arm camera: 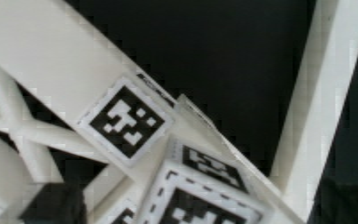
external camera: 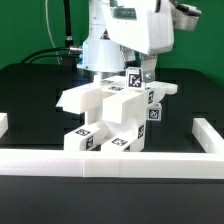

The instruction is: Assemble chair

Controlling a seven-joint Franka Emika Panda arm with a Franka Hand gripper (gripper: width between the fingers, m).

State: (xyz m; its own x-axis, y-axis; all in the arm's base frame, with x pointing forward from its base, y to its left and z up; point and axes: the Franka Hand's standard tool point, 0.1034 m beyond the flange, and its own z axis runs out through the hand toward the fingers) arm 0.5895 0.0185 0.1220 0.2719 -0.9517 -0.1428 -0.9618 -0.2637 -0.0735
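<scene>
- Exterior view first: the chair sits mid-table, a glossy white cluster of blocky parts stacked and stepped, just behind the low white border wall.
- Labels: small black-and-white square tags dot the blocks, several along the front faces and more up the side towards the exterior view's right. They show only patterns, and they are too small here to make out the detail.
- The white arm comes down from above, and the gripper is right at the chair's highest part, next to a tilted tag. Its fingers are spread, not closed on that piece.
- Around it are the black table, a green backdrop, and dark cables behind the arm.
- Now the wrist view, and it's very close: the chair fills the picture with slanting white plastic.
- One big tag shows crisply, a black square with white blocks inside, and two more tagged faces crowd just beside it on a wedge-like corner.
- Only this view shows crossing white braces on one side; the long pale bar on the other is the border wall, with black between them.
- Only the exterior view shows the whole stack and the arm.
- The gripper is open here too.
</scene>
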